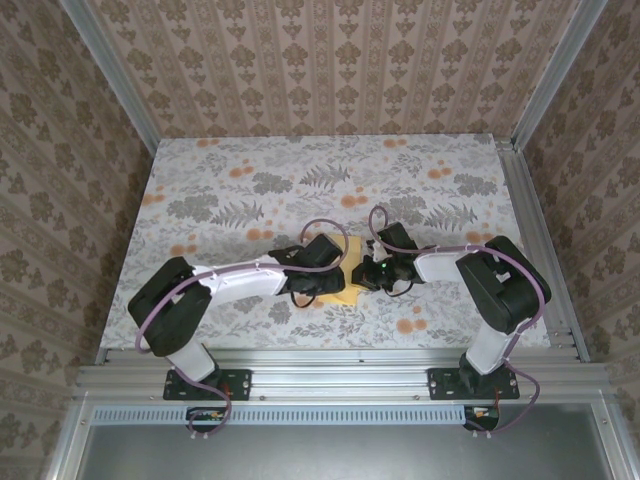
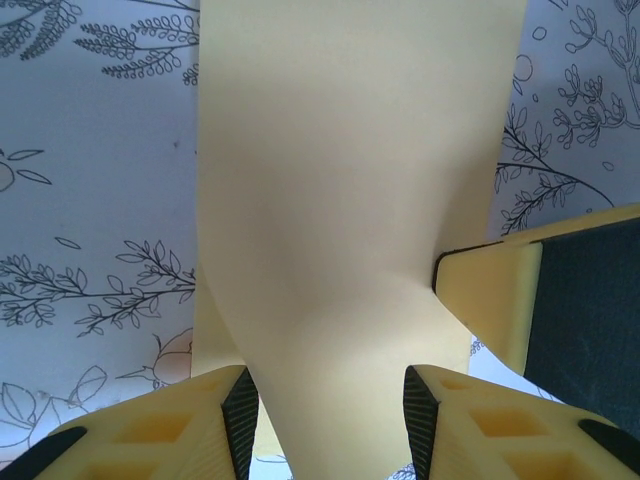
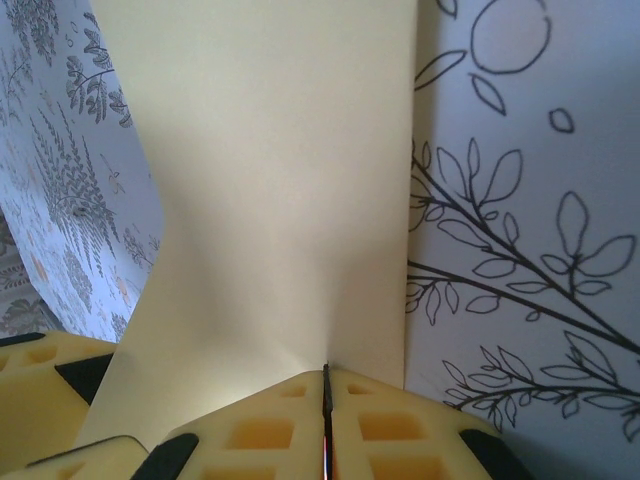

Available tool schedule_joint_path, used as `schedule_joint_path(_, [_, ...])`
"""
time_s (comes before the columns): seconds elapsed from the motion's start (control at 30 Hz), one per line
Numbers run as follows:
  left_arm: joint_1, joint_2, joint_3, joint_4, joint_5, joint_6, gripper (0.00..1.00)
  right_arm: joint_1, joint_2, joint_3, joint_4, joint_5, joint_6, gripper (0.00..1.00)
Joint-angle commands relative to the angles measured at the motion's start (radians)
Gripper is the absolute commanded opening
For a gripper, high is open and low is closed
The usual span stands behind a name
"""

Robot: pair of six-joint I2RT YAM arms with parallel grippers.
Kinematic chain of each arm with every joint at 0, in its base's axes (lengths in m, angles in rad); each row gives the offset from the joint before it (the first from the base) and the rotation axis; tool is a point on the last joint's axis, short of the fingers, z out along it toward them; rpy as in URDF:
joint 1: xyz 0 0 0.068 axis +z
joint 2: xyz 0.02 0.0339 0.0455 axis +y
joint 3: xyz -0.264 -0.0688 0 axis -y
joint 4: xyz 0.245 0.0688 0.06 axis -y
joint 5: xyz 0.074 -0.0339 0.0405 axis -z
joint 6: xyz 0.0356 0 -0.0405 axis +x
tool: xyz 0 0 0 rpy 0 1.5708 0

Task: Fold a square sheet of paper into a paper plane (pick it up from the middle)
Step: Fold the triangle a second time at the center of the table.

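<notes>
Right wrist: right gripper (image 3: 325,385) pinches sheet (image 3: 270,200) edge | sheet runs straight ahead of its fingertips, lengthwise | left gripper (image 2: 328,415) straddles it part-spread, hold unclear.

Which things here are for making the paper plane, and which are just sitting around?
For the job: square sheet of paper; right gripper, pinching it; left gripper, jaws apart around it.
Just there: flowery table cover; patterned walls; metal frame.
</notes>
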Motion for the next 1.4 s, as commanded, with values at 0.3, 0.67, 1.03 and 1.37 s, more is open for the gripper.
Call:
schedule_joint_path(0.3, [0.021, -0.01, 0.002, -0.01, 0.052, 0.026, 0.19, 0.0, 0.026, -0.018, -0.001, 0.002, -0.002, 0.11])
schedule_joint_path(0.67, [0.029, 0.0, 0.034, -0.028, 0.057, 0.041, 0.08, -0.003, 0.011, -0.002, -0.014, -0.004, -0.005, 0.11])
schedule_joint_path(1.03, [0.038, 0.043, 0.063, -0.024, 0.07, 0.053, 0.08, -0.053, -0.058, 0.064, -0.087, -0.002, -0.042, 0.15])
schedule_joint_path(1.37, [0.044, 0.064, 0.081, -0.025, 0.073, 0.059, 0.08, -0.099, 0.023, 0.178, -0.197, 0.038, -0.133, 0.17])
